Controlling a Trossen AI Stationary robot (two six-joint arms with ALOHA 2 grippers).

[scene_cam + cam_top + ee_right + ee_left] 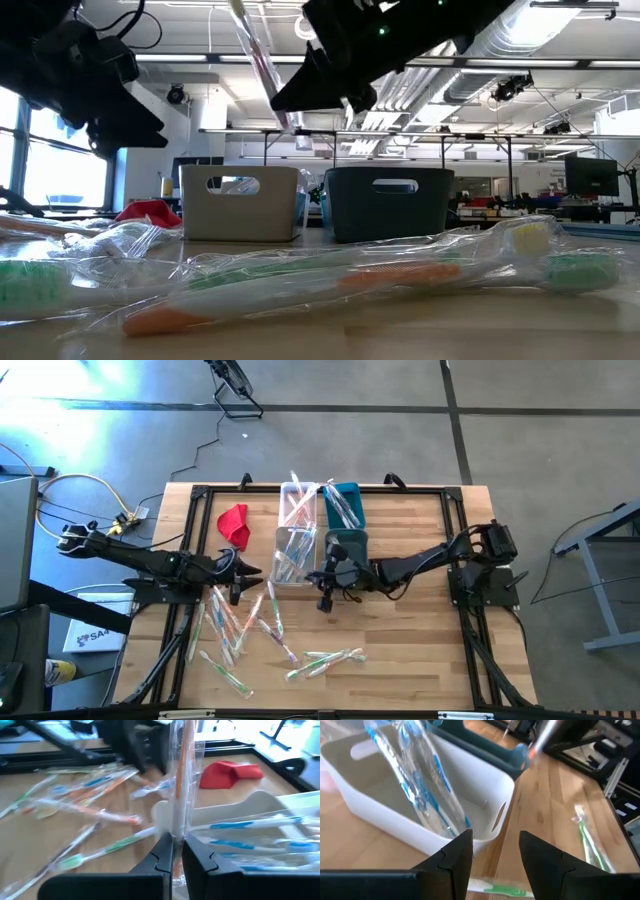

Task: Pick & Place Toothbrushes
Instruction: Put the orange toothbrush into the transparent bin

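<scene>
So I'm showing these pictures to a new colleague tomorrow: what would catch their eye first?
Probably the right gripper, shut on an orange-handled wrapped toothbrush that stands upright, raised beside the white bin. Next, the scatter of wrapped toothbrushes across the wooden table's near left half, under the open left gripper. The red cloth at the back left also stands out.

Two dark jointed arms [150, 560], angular black fingers [452, 860]

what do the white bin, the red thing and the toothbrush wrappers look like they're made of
White bin: looks like matte moulded plastic, with smooth walls and a cut-out handle.
Red thing: probably soft cloth, since it lies crumpled in folds.
Toothbrush wrappers: thin clear plastic film, glossy and crinkled, with the coloured handles showing through.
</scene>
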